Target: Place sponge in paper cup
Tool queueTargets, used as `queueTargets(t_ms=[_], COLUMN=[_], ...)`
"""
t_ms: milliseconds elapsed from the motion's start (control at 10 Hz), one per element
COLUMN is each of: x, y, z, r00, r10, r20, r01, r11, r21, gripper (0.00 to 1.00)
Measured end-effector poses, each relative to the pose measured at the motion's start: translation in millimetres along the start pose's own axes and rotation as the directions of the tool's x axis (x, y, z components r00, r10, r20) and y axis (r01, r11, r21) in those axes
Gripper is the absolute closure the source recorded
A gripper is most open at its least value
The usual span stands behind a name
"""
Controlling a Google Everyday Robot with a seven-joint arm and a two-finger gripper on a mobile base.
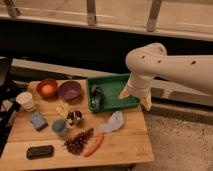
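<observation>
**A:** What's the setting?

**B:** A wooden tabletop (125, 145) in front of a dark wall, with pale flooring to its right.

**A:** And the sponge?

**B:** The sponge (37, 120) lies flat near the tabletop's left edge, just in front of the paper cup (26, 100) and apart from it. It looks soft and light, so I'd expect it to squash under pressure. Pinching it across the short sides, from above, should hold it. The cup is probably light too and could tip if nudged, and the sponge looks about as wide as its mouth.

**A:** What's around it?

**B:** A small blue cup (60, 127) is just to its right and a black block (40, 151) sits nearer the front edge. An orange bowl (47, 89) and a purple bowl (70, 90) stand behind, and a pale cloth (112, 121) lies mid-table.

**A:** The hand?

**B:** The hand (135, 99) hangs over the right end of the green tray (114, 78), well apart from the sponge. Its fingers are spread wide and it carries nothing.
</observation>
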Motion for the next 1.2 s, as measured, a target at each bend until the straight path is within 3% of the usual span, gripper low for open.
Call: queueTargets(t_ms=[900,1100,1200], x=[0,0,7], y=[0,5,20], z=[-2,-6,-7], r00=[1.0,0.999,0.995], r10=[-0.003,-0.042,-0.087], r20=[0.008,0.034,0.042], r01=[0.003,0.042,0.087], r11=[1.0,0.999,0.996], r21=[0.003,0.006,0.006], gripper=[0.2,0.2,0.2])
